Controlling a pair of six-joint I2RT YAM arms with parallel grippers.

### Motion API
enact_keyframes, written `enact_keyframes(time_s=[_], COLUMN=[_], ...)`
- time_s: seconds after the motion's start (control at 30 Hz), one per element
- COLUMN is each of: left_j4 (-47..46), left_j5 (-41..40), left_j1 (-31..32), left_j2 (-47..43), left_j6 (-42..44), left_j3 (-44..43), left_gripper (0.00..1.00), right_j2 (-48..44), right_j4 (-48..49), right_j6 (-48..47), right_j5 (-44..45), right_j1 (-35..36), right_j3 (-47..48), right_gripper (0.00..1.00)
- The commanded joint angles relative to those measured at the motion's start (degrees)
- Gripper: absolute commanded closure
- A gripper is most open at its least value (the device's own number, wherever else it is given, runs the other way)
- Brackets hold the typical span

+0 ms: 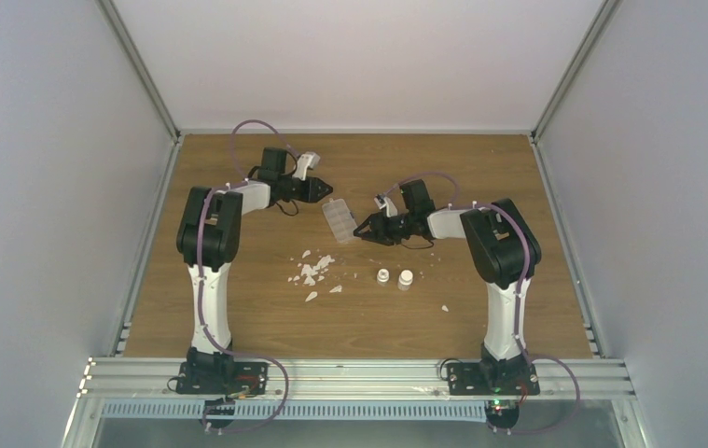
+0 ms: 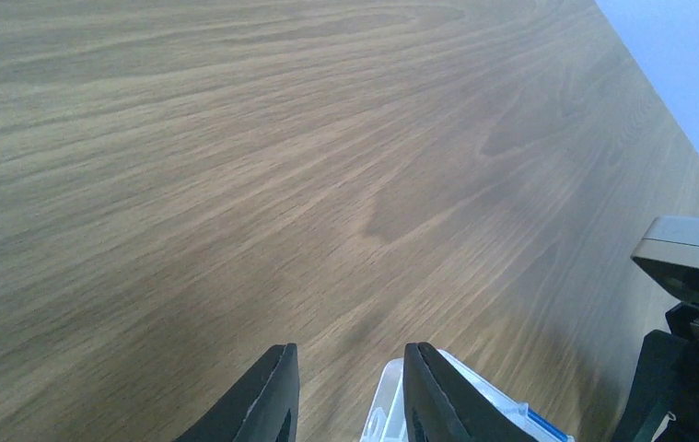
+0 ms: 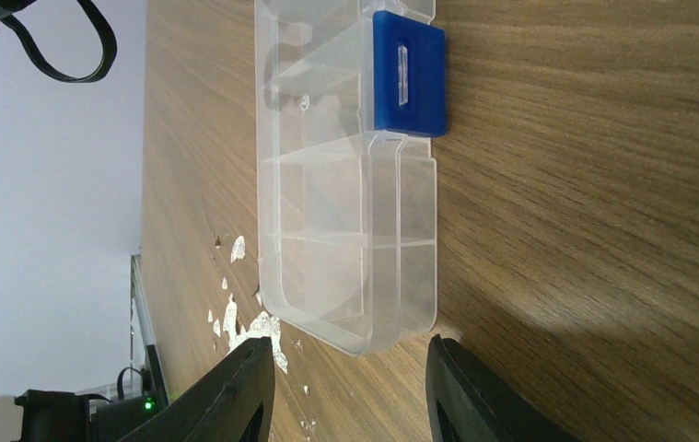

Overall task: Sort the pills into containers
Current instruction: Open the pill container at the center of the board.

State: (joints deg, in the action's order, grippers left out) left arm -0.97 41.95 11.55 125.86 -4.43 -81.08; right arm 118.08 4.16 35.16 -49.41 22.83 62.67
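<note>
The clear organiser box (image 1: pixel 341 217) lies flat mid-table, lid shut with a blue latch (image 3: pixel 408 74), compartments looking empty. In the right wrist view the box (image 3: pixel 345 184) has its near end just ahead of my open right gripper (image 3: pixel 350 368), not between the fingers. My right gripper (image 1: pixel 361 233) sits at the box's near right corner. My left gripper (image 1: pixel 326 189) is open at the box's far left corner; in its wrist view the gripper (image 2: pixel 350 368) has a box corner (image 2: pixel 384 410) beside its right finger. No orange-yellow pills show clearly in any view.
White flakes (image 1: pixel 312 271) are scattered left of centre and also show in the right wrist view (image 3: pixel 255 330). Two small white vials (image 1: pixel 383 276) (image 1: pixel 406 279) stand near the middle. One lone flake (image 1: pixel 444 308) lies nearer the front right.
</note>
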Motion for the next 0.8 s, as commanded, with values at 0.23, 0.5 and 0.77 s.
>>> enact_keyframes(time_s=[0.23, 0.5, 0.77], left_j4=[1.65, 3.16, 3.89], left_j5=[-0.63, -0.62, -0.16], left_j1=[0.43, 0.95, 1.24], left_j2=[2.25, 3.25, 3.84], left_j6=[-0.14, 0.3, 0.98], left_j3=[-1.23, -2.59, -3.28], left_gripper=[0.29, 0.34, 0.43], right_j2=[1.74, 2.16, 2.57], right_j4=[-0.62, -0.56, -0.56], right_j6=[-1.19, -1.32, -1.32], right_j5=[0.19, 0.17, 0.01], right_j1=[0.12, 0.14, 0.13], right_j3=[-0.89, -0.84, -0.71], right_gripper=[0.0, 0.0, 0.0])
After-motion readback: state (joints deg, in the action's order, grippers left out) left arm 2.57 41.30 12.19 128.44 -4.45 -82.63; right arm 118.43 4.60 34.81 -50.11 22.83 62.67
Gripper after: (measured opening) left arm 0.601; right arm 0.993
